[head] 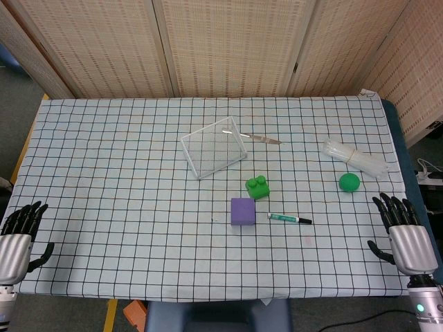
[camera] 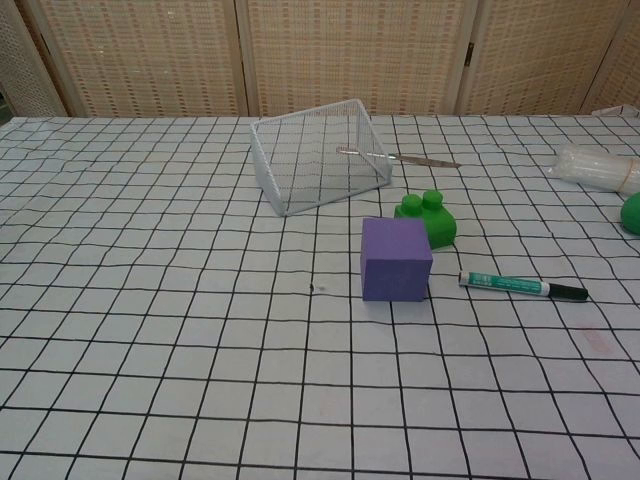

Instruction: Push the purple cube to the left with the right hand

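Seeing purple cube (head: 242, 211) mid-table just beside green block (head: 258, 187) and marker (head: 289, 219), our right hand (head: 401, 235) well apart at right edge, fingers spread, empty, left hand (head: 19, 235) likewise

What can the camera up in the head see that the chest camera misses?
Only the head view shows the two hands, the left hand and the right hand, held open above the table's near corners, and the whole green ball. Only the chest view shows the mesh of the wire basket. Both show the purple cube, green block, marker and plastic bundle.
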You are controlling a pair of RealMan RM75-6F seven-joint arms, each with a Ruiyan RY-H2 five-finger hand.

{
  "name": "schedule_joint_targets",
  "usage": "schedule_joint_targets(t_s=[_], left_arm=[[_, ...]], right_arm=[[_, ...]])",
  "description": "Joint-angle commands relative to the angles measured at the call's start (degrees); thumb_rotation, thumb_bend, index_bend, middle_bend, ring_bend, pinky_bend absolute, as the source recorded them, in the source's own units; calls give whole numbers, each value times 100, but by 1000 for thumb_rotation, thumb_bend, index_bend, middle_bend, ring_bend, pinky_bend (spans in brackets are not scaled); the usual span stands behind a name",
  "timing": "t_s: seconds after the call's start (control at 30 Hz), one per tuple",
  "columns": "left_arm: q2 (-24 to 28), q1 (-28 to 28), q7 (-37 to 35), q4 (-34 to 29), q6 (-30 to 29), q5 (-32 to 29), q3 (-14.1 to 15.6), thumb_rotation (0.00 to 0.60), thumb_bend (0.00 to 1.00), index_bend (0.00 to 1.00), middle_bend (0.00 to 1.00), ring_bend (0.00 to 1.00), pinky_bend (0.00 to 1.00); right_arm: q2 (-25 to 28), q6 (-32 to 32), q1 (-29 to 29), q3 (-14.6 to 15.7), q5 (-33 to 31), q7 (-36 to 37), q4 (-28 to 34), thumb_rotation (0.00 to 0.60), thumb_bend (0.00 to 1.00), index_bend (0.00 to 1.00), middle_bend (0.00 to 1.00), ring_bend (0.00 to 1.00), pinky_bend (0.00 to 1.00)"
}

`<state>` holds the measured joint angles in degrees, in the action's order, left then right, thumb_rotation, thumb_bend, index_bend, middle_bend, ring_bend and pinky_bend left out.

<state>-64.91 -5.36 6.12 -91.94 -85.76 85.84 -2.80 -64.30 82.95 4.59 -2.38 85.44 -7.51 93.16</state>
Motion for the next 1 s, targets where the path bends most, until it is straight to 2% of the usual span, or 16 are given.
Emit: schedule_joint_targets(t_s=[0.03, 0.2, 0.3, 0.5, 0.67, 0.87, 1.0], left_arm=[[-32, -26, 47, 13, 64, -21, 13, 600, 376, 0, 0, 0, 102], [-52, -62, 42, 29, 134, -65, -1, 600, 375, 0, 0, 0, 103], [-35, -92, -42, 37, 176, -83, -21, 600, 375, 0, 0, 0, 104], [17, -96, -169, -20, 217, -153, -37, 600, 376, 0, 0, 0, 119], [132, -109, -435, -60, 278, -108, -3, 600, 370, 0, 0, 0, 120], [231, -103, -703, -59, 269, -14, 38, 600, 370, 0, 0, 0, 120], [249, -109, -761, -51, 290, 1, 53, 600, 371, 0, 0, 0, 120]], right_arm=[[-36, -13, 9, -13, -16, 10, -34, 600, 151, 0, 0, 0, 0], [-272, -115, 85, -125, -226, -176, -58, 600, 151, 0, 0, 0, 0], [-432, -450, 343, -249, -393, -572, 40, 600, 153, 2, 7, 0, 0], [-732, -1125, 883, -540, -984, -1457, 309, 600, 157, 135, 136, 0, 0], [-1219, -1508, 1311, -776, -1693, -2128, 392, 600, 165, 260, 214, 0, 0], [-1900, -1657, 1695, -785, -2107, -2773, 231, 600, 180, 332, 263, 0, 0], [-2083, -1656, 1778, -777, -2197, -2918, 159, 600, 186, 366, 286, 2, 0]])
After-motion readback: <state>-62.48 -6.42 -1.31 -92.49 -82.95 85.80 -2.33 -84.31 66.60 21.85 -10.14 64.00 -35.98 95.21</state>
